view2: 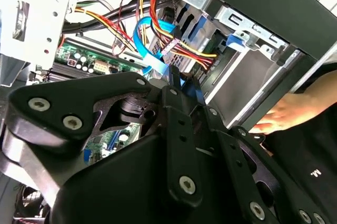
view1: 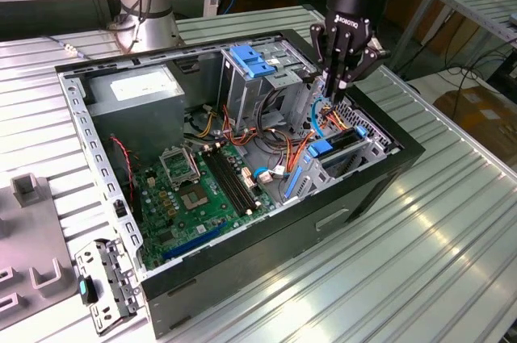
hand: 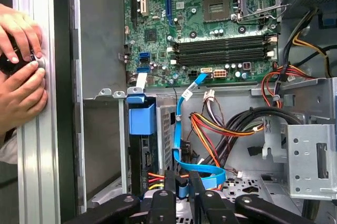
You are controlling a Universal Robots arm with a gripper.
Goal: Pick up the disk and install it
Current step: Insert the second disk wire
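In the exterior view the gripper (view1: 339, 89) is hanging nose-down inside the open computer case (view1: 283, 238), which is lying on its side on the ribbed metal desk (view1: 452, 262), so the drive bay at the front is facing straight up at the arm. The disk (view1: 339, 146) appears to be sitting on edge in that bay, just below and beside the gripper, with its blue rail showing. The motherboard (view1: 202, 190), the grey power supply (view1: 133, 89) and a blue latch piece (view1: 250, 60) are lying well apart from it. In the second wrist view the gripper (view2: 187, 84) is pointing into a knot of red, yellow and orange wires, with a flat blue cable (view2: 147, 39) looping right across its path. A person's hand (view2: 279, 116) is visible beyond the outer wall of the case. In the first wrist view the gripper (hand: 182, 182) is reaching in beside the disk (hand: 142, 155), which is standing upright under its blue rail (hand: 141, 118) with coloured wires running to its lower end. The blue cable (hand: 197, 168) is crossing directly at the tips, so I cannot tell whether the fingers are clamped on anything or merely drawn near each other. Two hands (hand: 21, 76) are holding a small black object outside the case.
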